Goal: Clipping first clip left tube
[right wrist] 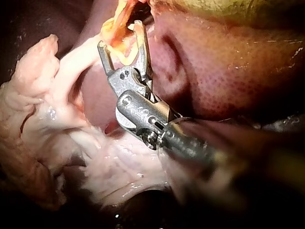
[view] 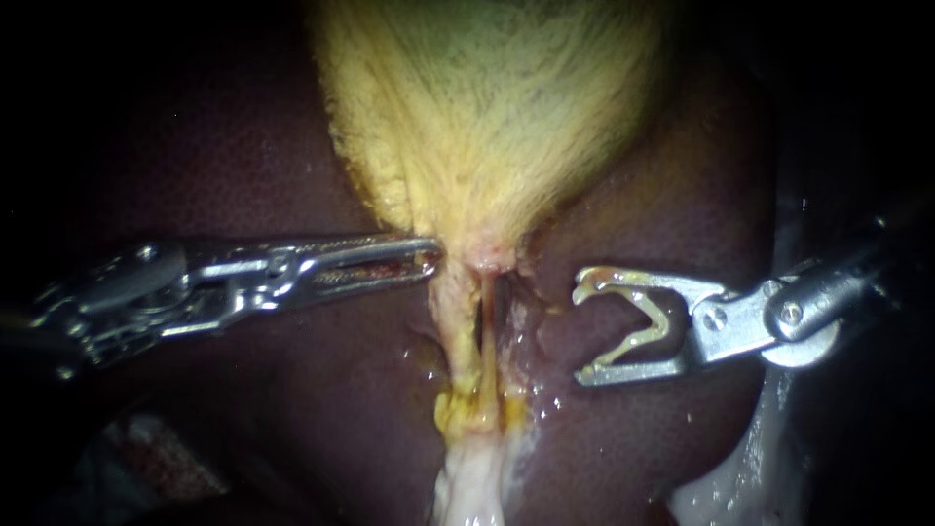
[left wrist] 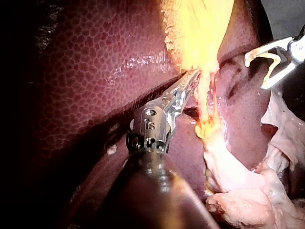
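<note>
Approach: the clip (view: 651, 326) is loaded and not yet on the left tube (view: 462, 336).
The right instrument (view: 584, 333) holds it in wide jaws, just right of the right tube (view: 508, 326). The left instrument (view: 433, 258) seems to pinch the gallbladder (view: 487, 117) at its neck. Next, it should advance left and straddle only the left tube.
</note>
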`<state>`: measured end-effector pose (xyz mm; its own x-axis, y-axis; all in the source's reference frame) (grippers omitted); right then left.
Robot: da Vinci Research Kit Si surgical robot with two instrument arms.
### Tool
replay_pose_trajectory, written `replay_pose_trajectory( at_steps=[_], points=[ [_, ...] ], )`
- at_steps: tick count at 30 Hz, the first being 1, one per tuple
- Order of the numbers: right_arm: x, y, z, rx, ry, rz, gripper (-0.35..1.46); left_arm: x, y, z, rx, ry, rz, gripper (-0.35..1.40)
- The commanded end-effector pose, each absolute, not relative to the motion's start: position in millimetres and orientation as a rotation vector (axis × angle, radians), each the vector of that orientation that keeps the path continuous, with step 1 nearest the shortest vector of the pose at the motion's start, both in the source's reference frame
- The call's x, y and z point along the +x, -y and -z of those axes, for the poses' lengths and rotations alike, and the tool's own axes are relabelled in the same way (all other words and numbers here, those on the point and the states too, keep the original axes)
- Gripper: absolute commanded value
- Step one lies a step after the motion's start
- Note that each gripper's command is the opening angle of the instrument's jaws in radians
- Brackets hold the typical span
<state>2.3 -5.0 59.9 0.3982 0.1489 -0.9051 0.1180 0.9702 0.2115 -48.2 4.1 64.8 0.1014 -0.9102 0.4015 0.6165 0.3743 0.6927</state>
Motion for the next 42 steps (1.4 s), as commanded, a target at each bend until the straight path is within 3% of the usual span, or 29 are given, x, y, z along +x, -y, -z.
replay_pose_trajectory(
  at_steps=[1, 12, 22, 30, 42],
  points=[
    [2.7, 5.2, -60.2, 0.256, -1.163, -0.021, 0.6, -47.9, -4.1, -64.5, 0.397, 0.907, 1.171, -0.35],
    [8.7, 9.0, -63.1, 0.362, -1.17, -0.071, 0.6, -42.8, -4.7, -61.8, 0.374, 0.897, 1.186, -0.35],
    [13.6, 10.9, -65.9, 0.4, -1.177, -0.057, 0.6, -42.0, -4.7, -61.5, 0.368, 0.892, 1.188, -0.35],
    [14.1, 9.6, -68.4, 0.395, -1.17, -0.067, 0.58, -41.9, -4.4, -60.8, 0.367, 0.891, 1.19, -0.35],
    [13.7, 9.2, -72.2, 0.372, -1.083, -0.054, 0.58, -42.1, -4.4, -58.9, 0.368, 0.907, 1.2, -0.35]
  ],
)
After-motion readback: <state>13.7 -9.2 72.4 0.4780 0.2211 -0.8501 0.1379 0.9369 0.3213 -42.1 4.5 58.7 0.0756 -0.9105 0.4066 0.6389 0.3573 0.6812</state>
